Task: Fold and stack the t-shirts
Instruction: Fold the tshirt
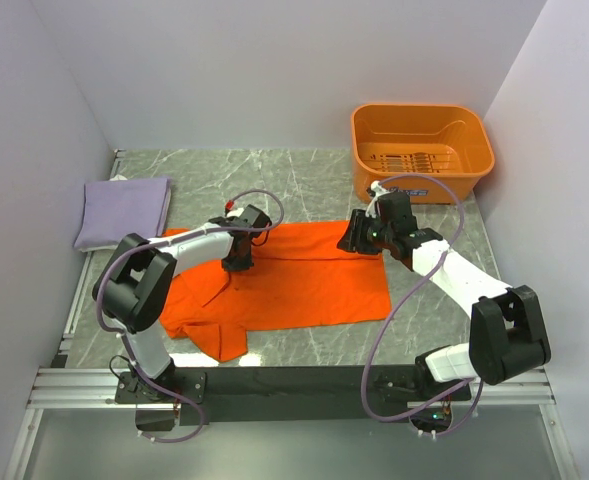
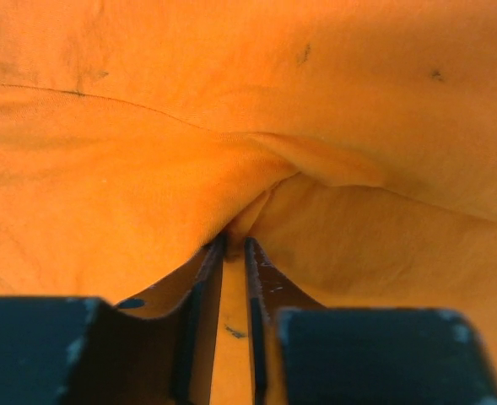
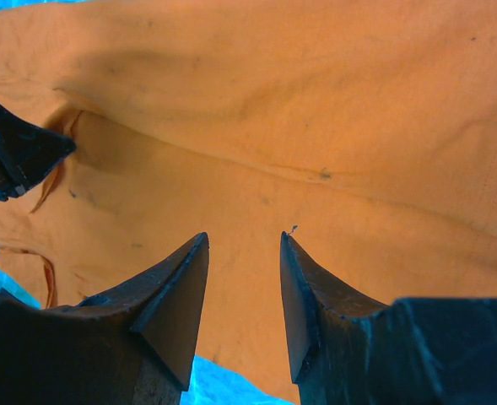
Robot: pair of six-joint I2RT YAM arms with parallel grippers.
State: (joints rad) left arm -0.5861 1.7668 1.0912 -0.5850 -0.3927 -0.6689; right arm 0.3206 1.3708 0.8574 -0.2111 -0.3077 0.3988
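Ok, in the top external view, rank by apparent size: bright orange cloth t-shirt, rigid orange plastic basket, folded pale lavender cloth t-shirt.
Largest: bright orange cloth t-shirt.
Then: rigid orange plastic basket.
Smallest: folded pale lavender cloth t-shirt.

Orange t-shirt [image 1: 294,285]: soft matt cloth, a fine knit up close, lightly creased, with a few dark specks on it. Lavender t-shirt [image 1: 122,210]: the same soft matt cloth, paler and smoother-lying. The surface [image 1: 304,185] reads as grey veined stone or a laminate printed like it, smooth with a faint sheen. Basket [image 1: 414,188]: rigid orange plastic, smooth, slightly glossy. The left jaws are dark and matt, scuffed and flecked pale along the edges; the right jaws are dark and matt too, with cleaner faces. Arm shells [image 1: 454,275]: smooth black and white plastic. Cables [image 1: 384,330]: purple and rubbery-looking. Front rail [image 1: 84,385]: bare brushed metal.
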